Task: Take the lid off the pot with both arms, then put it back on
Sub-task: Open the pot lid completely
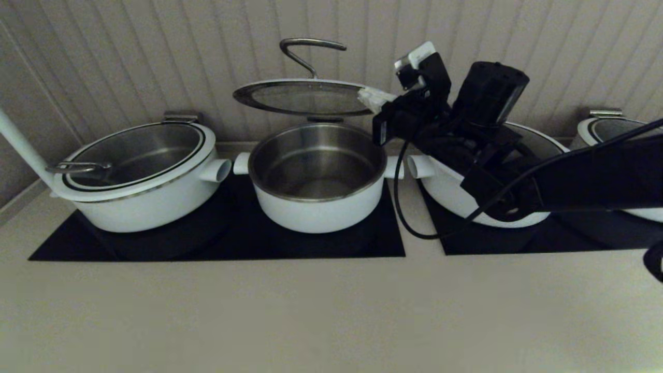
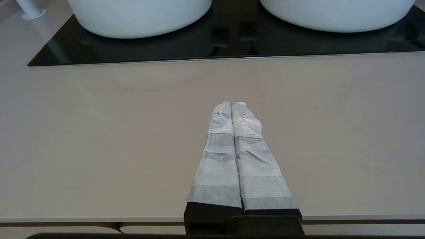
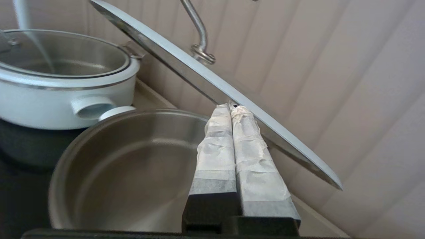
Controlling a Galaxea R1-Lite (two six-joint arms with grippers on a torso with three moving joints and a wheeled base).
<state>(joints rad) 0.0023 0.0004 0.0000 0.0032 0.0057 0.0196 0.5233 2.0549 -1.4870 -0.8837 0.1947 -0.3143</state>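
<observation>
The lid, glass with a white rim and a curved steel bar handle, is tilted steeply above the open pot. The pot is white with a steel inside and stub handles, and stands on the black hob. My right gripper is shut under the lid's right rim; in the right wrist view the white-padded fingertips press against the lid's underside over the pot. My left gripper is shut and empty, low over the counter in front of the hob, outside the head view.
A wider white pot with its glass lid stands left of the pot. Another wide pot sits on the right, partly behind my right arm, with one more at far right. A panelled wall runs close behind. Black cables hang from the arm.
</observation>
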